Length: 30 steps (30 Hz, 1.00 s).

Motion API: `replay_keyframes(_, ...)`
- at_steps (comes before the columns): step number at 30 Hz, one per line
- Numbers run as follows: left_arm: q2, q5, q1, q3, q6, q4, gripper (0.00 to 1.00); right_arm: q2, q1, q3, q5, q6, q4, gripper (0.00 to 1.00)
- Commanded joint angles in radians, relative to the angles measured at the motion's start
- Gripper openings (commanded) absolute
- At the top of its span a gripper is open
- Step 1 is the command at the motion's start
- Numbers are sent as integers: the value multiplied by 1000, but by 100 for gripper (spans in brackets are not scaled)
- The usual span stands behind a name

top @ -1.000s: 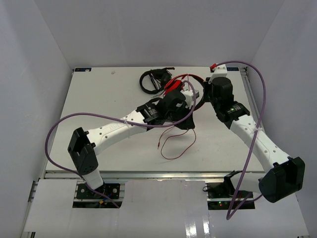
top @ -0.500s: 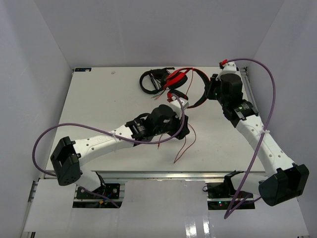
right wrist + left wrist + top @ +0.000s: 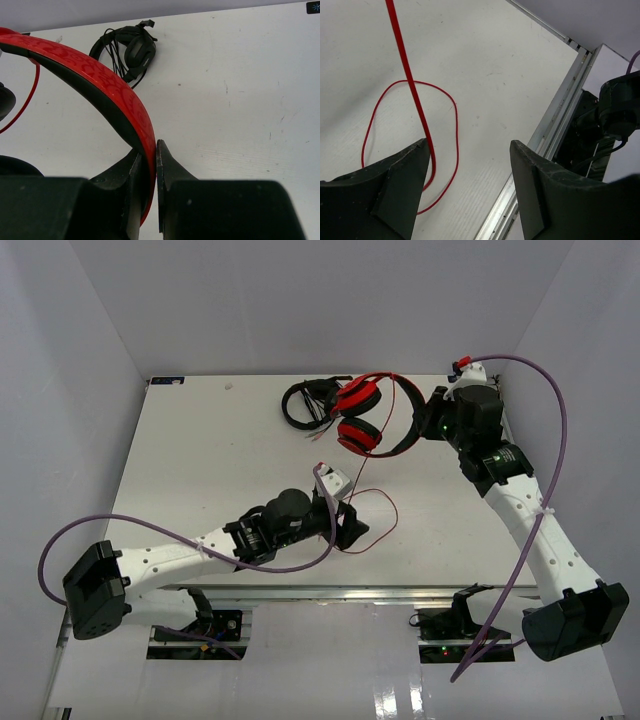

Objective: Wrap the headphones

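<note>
the right gripper (image 3: 149,151) is closed tight on the red band of the headphones (image 3: 357,398). its two fingers (image 3: 172,175) press on either face of the band, with no gap showing in the wrist view. the band climbs out of the jaws toward 10 o'clock in that view, red outside and black inside. in the top view this grip sits toward 1 o'clock of the table (image 3: 200,460), near the far right corner. the two red ear cups hang off the band toward 9 o'clock of the gripper. whether the cups rest on the table cannot be told.

the left gripper (image 3: 468,150) stands wide open and holds nothing. it sits well above the table toward 5 o'clock, some way in from the near edge. the thin red cable (image 3: 412,95) comes down from 12 o'clock in the wrist view and runs into the gap between the jaws. it hugs the inner edge of the finger at 9 o'clock (image 3: 400,190) and curls into a loose loop lying flat on the table. whether it touches that finger cannot be told. the other finger is well clear of it.

a pair of black headphones (image 3: 303,400) with dark cord lies on the table just at 9 o'clock of the red cups, near the far edge.
</note>
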Motion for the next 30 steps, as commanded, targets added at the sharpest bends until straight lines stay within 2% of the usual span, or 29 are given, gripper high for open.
replay_keyframes(1,-70,12,-8,-150,85,222,77,-49,-13,65,-51,48,58,8)
replay_keyframes(5,-82,6,-10,-243,120,303,81,-54,-17,56,-66,49,60,8)
replay_keyframes(13,-30,-58,-10,-342,146,430,80,-59,-24,52,-115,60,61,8)
replay_keyframes(22,187,-88,-10,-360,110,605,66,-68,-50,75,-174,89,41,8)
replay_keyframes(30,266,-82,-10,-391,66,729,56,-80,-68,86,-210,105,32,8)
